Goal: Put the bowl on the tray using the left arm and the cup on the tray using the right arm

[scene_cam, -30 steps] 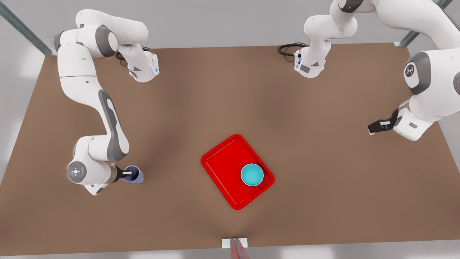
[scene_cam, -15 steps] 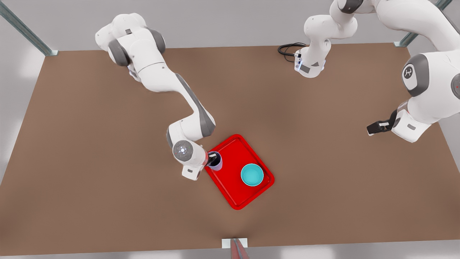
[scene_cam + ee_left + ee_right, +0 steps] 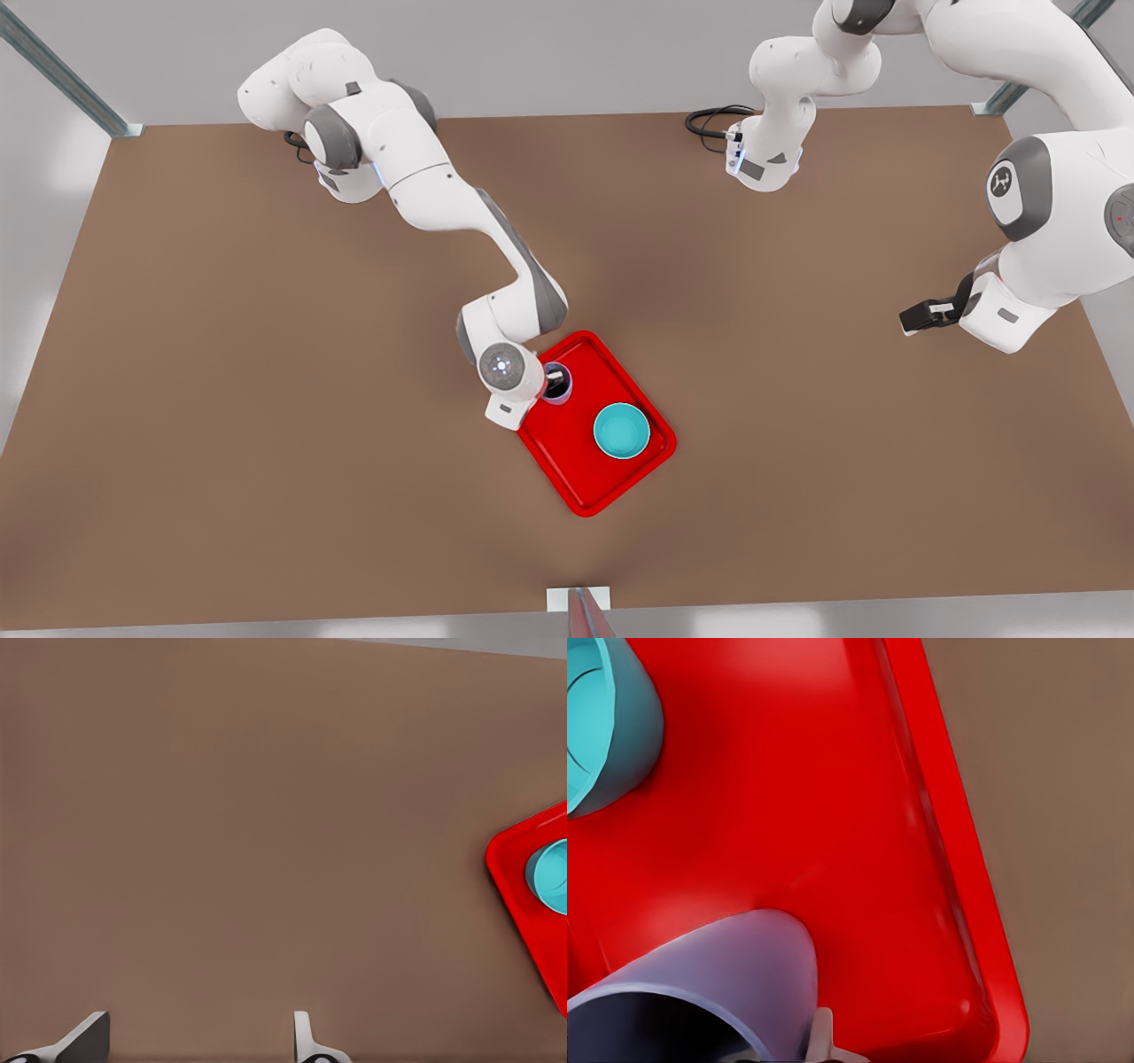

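Observation:
The red tray (image 3: 567, 470) lies at the table's middle front. The teal bowl (image 3: 621, 431) stands upright on it, at the corner toward the front view's right. My right gripper (image 3: 556, 381), on the arm from the front view's left, is shut on the rim of the lavender cup (image 3: 559, 385), over the tray's far corner. In the right wrist view the cup (image 3: 700, 992) is over the tray (image 3: 833, 815), one finger (image 3: 822, 1038) on its outer wall, and the bowl (image 3: 602, 718) stands apart. My left gripper (image 3: 921, 315) waits open at the front view's right, holding nothing.
In the left wrist view the open left gripper (image 3: 195, 1045) hovers over bare brown table (image 3: 266, 815), with the tray (image 3: 523, 904) and bowl (image 3: 551, 877) off to one side. A black cable (image 3: 709, 120) coils by the arm base at the back. A grey bracket (image 3: 578, 602) sits at the front edge.
My right arm has carried the cup from the table's left side toward the front view's right, over the tray's edge. The left arm has barely shifted. The bowl has stayed put.

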{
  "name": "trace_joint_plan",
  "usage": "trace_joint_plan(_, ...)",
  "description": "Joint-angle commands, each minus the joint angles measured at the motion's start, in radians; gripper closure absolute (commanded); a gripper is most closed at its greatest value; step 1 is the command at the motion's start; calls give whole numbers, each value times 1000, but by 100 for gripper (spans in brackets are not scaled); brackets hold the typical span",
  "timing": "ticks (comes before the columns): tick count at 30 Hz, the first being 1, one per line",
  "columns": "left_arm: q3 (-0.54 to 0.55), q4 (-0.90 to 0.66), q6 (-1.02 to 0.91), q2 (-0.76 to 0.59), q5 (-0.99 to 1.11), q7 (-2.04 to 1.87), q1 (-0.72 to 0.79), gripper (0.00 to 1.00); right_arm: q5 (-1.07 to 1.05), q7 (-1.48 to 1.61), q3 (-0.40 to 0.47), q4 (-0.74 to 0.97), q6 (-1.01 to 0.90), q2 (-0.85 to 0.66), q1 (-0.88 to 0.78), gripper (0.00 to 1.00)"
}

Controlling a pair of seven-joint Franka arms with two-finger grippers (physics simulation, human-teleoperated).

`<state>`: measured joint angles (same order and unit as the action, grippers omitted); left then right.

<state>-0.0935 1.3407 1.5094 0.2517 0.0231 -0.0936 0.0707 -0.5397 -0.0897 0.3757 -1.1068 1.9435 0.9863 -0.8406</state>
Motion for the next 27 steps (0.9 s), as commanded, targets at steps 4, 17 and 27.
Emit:
trace_joint_plan(4,0,0,0,0,0,0,0,0,0,1,5,2,-2,0,0,0)
trace_joint_plan(17,0,0,0,8,0,0,1,0,334,137,112,1,-476,-491,253,0)
trace_joint_plan(27,0,3,-2,9,-3,0,1,0,635,156,-328,-263,-430,-839,686,0)
